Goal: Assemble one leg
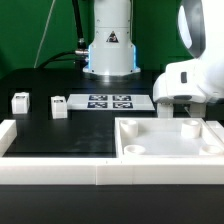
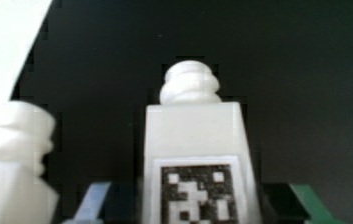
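Note:
In the wrist view the leg [image 2: 196, 140] is a white peg-like block with a rounded threaded tip and a black-and-white tag. It sits between my two fingers [image 2: 98, 203], and my gripper [image 2: 199, 205] is shut on its tagged end. A second leg [image 2: 13, 150] lies close beside it, blurred. In the exterior view my gripper [image 1: 196, 103] is low at the right, just behind the tray's back wall, and it hides most of the held leg. Two more legs [image 1: 19, 101] [image 1: 58, 106] lie on the black table at the exterior view's left.
The big white tray-like part [image 1: 170, 126] lies at the front right. The marker board [image 1: 105, 101] lies flat in the middle in front of the robot base [image 1: 110, 50]. A white border wall [image 1: 60, 165] runs along the table's front and left side.

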